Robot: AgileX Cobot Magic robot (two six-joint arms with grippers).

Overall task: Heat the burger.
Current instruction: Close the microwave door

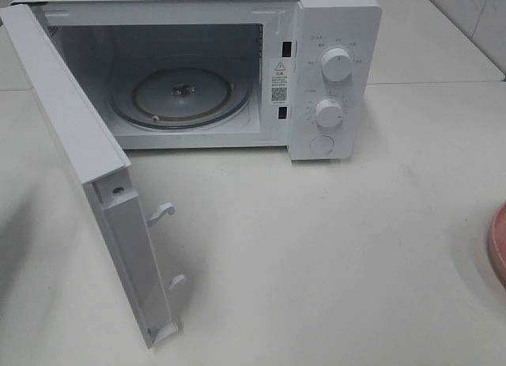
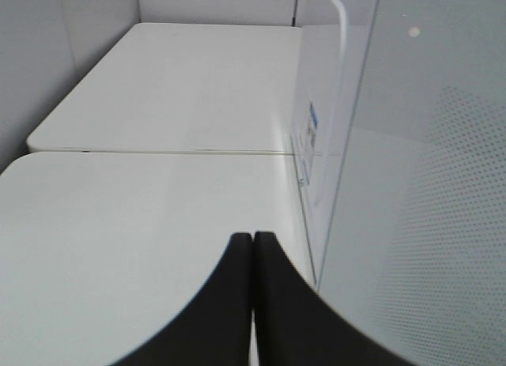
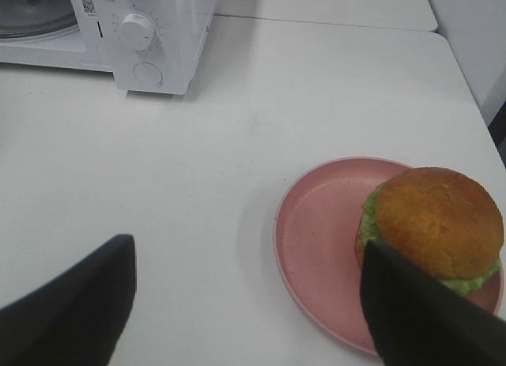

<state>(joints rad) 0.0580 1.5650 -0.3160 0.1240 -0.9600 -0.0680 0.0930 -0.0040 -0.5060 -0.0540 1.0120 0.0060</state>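
right pincer [image 3: 245,303] gapes apart; glossy golden burger [image 3: 435,224], lettuce-edged, on pink plate [image 3: 316,232].

Glossy-bunned burger [image 3: 437,224], matt pink plate [image 3: 320,239]

I could read no word or number anywhere. Inside the microwave [image 1: 237,73], on the strip beside the cavity, a warning label [image 1: 279,68] carried a triangle sign with print too small to make out, and under it sat a QR code sticker [image 1: 279,92]. Tiny markings ringed the upper knob [image 1: 337,65] and the lower knob [image 1: 328,113] on the control panel, all illegible. From my left wrist, a blue-and-white sticker [image 2: 311,127] on the microwave door [image 2: 411,184] was blurred.
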